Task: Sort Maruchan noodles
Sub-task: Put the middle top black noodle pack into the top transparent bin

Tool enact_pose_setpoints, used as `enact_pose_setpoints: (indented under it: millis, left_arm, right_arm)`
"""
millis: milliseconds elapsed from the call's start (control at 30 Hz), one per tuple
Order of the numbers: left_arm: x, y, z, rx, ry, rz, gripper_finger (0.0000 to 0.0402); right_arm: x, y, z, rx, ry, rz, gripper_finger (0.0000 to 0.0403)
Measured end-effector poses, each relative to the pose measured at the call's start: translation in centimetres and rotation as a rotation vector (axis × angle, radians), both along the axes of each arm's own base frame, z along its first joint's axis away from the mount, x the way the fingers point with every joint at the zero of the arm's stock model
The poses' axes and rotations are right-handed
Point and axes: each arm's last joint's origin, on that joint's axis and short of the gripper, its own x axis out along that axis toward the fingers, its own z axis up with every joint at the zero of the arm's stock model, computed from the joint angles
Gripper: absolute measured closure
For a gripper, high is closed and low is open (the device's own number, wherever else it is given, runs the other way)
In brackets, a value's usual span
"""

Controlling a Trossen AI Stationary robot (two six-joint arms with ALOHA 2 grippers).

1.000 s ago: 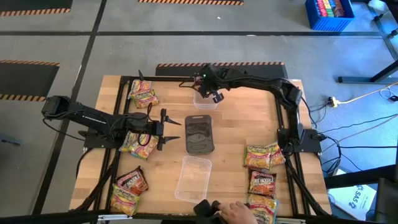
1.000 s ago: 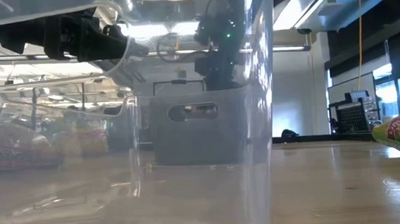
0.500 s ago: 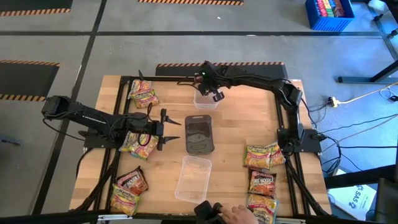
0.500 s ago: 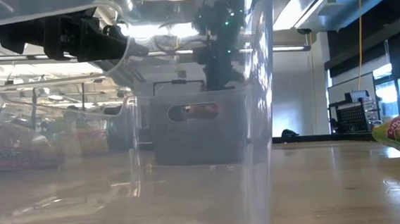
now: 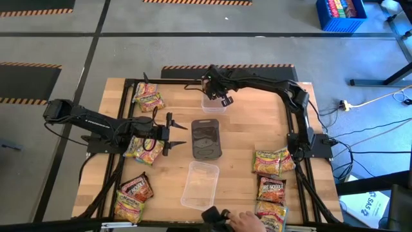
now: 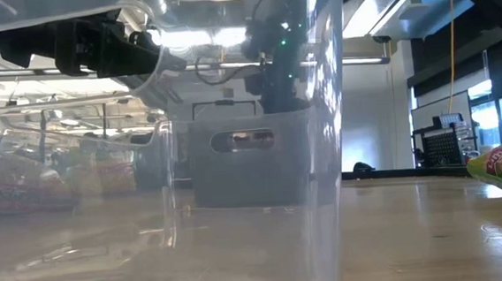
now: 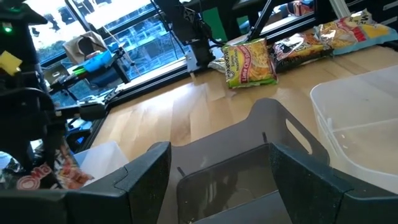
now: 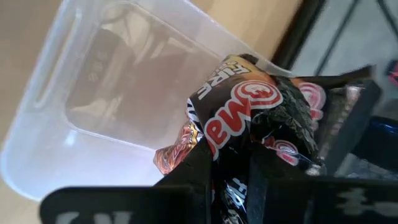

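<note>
Grey lid (image 5: pixel 206 140) frame centre; clear tray (image 5: pixel 200 185) below it, another tray (image 5: pixel 212 104) above; blue crate (image 5: pixel 341 13) upper right.

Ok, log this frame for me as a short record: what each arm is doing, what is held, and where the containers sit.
right gripper: shut on a dark Maruchan packet, above the far clear tray
left gripper: open, holding nothing, beside the dark grey lid
near clear tray: in front of the lid
loose packets: left group, right group
person's hand: at the table's near edge
</note>
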Motion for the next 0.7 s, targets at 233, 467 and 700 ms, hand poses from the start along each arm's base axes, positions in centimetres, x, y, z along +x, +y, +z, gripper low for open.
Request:
enact_pose_setpoints:
  millis: [233, 467, 700]
  left_arm:
    - [0.0, 0.0, 0.0, 0.0, 0.001, -0.002, 0.0137]
    - [0.0, 0.0, 0.0, -0.001, 0.004, -0.004, 0.0137]
    - [0.0, 0.0, -0.1, -0.001, 0.009, -0.004, 0.0137]
  right_arm:
    - [0.4, -0.9, -2.3, 0.018, 0.039, -0.005, 0.0359]
    - [1.2, -1.3, -2.2, -0.002, -0.046, 0.004, 0.0356]
    - [1.3, -1.4, -2.0, -0.034, -0.054, -0.014, 0.0283]
